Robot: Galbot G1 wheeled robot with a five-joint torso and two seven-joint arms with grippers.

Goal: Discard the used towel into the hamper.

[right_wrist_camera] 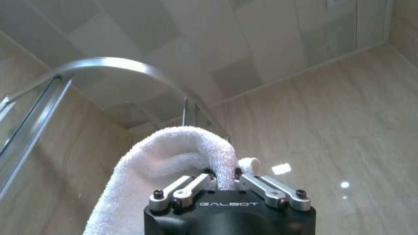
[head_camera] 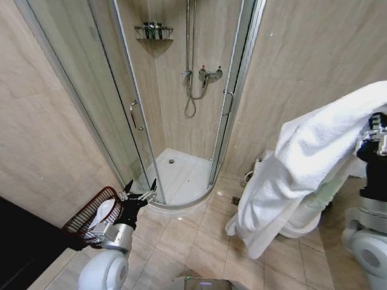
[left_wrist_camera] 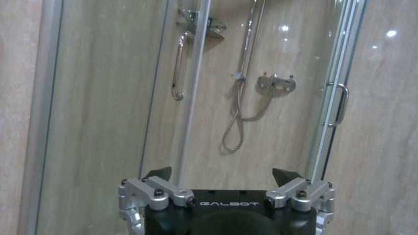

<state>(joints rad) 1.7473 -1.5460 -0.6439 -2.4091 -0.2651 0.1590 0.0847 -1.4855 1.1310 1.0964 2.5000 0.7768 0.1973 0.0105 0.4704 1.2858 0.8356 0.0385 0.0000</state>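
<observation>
"GALBOT" is printed in pale letters on both black wrist housings. The right gripper (right_wrist_camera: 222, 177) is raised high on the right, its fingers pinched together on a fold of the white towel (head_camera: 302, 163), a thick fluffy terry cloth that hangs long and loose toward the tiled floor (head_camera: 193, 241). The left gripper (head_camera: 140, 188) sits low, fingers spread wide and empty, pointed at the shower cabin (head_camera: 181, 90). Just beside it stands the hamper (head_camera: 91, 214), dark reddish openwork, tilted, against the wall.

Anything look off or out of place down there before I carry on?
The hamper on the floor by the shower already has something white inside. Otherwise nothing odd: the right claw is shut on the towel, and the left claw is open and empty.
</observation>
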